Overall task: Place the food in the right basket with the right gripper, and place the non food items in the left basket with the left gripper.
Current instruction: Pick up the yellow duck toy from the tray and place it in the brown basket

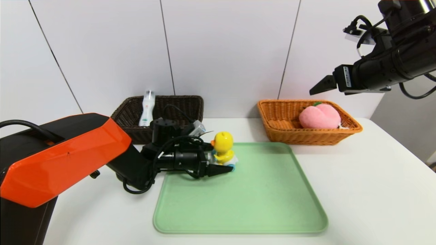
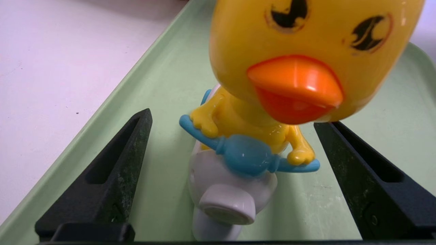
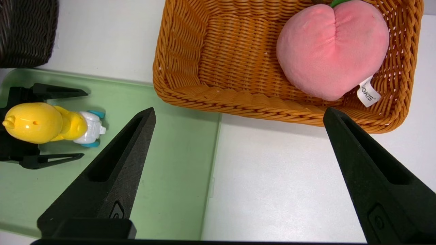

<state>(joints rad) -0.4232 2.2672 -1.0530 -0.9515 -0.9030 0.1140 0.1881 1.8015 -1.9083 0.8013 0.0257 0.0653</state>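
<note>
A yellow duck toy (image 1: 223, 145) on a white and blue scooter stands upright at the back left of the green tray (image 1: 255, 204). My left gripper (image 1: 218, 154) is low over the tray and open. Its fingers flank the duck (image 2: 272, 51) with gaps on both sides. The white bottle (image 1: 147, 109) leans inside the dark brown left basket (image 1: 177, 102). The pink plush peach (image 1: 319, 116) lies in the orange right basket (image 1: 272, 115). My right gripper (image 3: 240, 110) hangs open and empty, high above the table just in front of that basket (image 3: 190, 51) and the peach (image 3: 332, 47).
Both baskets stand at the back of the white table against the wall, the tray (image 3: 170, 136) in front between them. The right wrist view also shows the duck (image 3: 37, 122) between the left gripper's fingers (image 3: 58, 92) and a corner of the dark basket (image 3: 24, 30).
</note>
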